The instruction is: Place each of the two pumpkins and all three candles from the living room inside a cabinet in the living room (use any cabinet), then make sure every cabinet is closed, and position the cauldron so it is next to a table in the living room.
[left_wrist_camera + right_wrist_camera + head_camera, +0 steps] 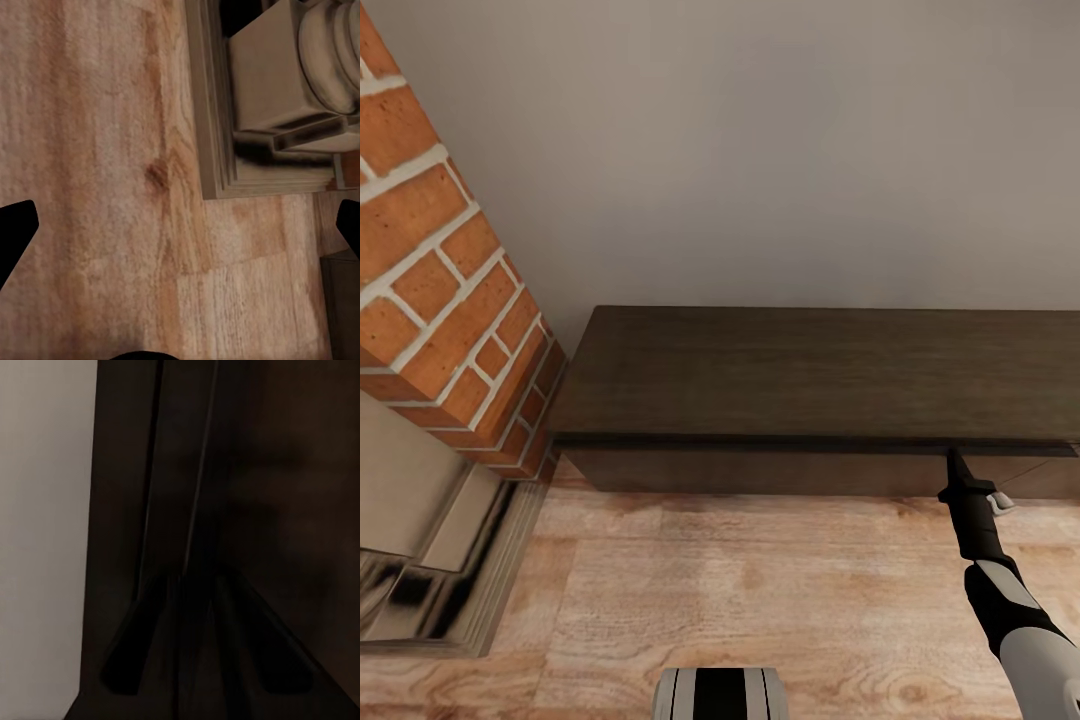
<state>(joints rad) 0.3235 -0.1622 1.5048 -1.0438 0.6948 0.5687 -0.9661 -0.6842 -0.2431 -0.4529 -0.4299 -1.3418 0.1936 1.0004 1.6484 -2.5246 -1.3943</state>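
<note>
Long low cabinet (810, 375) running lengthwise along the wall (760, 150); right gripper (954, 462) pinched together against its front edge; left gripper (180, 225) spread wide over floorboards (97, 187)

Slim black right gripper (957, 462) on a black forearm with a grey-white sleeve (1040, 650); striped black-and-white trunk top (720, 693) at six o'clock.

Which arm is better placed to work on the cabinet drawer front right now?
The right. In the head view the right gripper already sits at the cabinet front edge, fingers close together under the top. The left gripper is open over bare wood floor beside the fireplace surround.
</note>
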